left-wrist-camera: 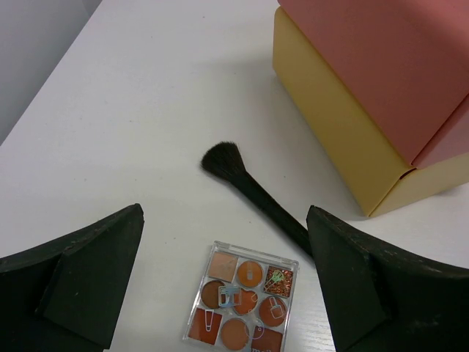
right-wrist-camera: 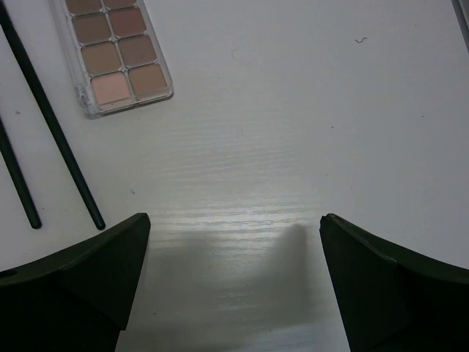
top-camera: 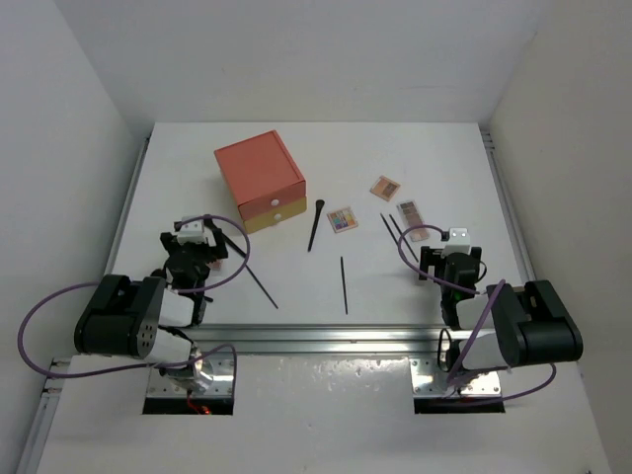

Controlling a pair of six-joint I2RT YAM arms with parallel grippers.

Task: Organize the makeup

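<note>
The makeup lies scattered on the white table. Under my open left gripper (left-wrist-camera: 225, 246) lies an orange-toned palette (left-wrist-camera: 242, 304), and a black brush with a flared head (left-wrist-camera: 253, 194) runs just beyond it. From above, my left gripper (top-camera: 200, 247) covers that palette. A second flared brush (top-camera: 315, 223), a multicoloured palette (top-camera: 342, 218), two pink-brown palettes (top-camera: 384, 187) (top-camera: 410, 210) and a thin stick (top-camera: 344, 284) lie mid-table. My right gripper (right-wrist-camera: 234, 242) is open over bare table. A pink-brown palette (right-wrist-camera: 117, 51) and two black sticks (right-wrist-camera: 51, 125) lie to its upper left.
The orange-red box (top-camera: 259, 171) with its yellow drawer (top-camera: 276, 213) stands at the back left, close to the right of my left gripper (left-wrist-camera: 381, 95). White walls close in the table on three sides. A metal rail (top-camera: 326, 341) runs along the near edge.
</note>
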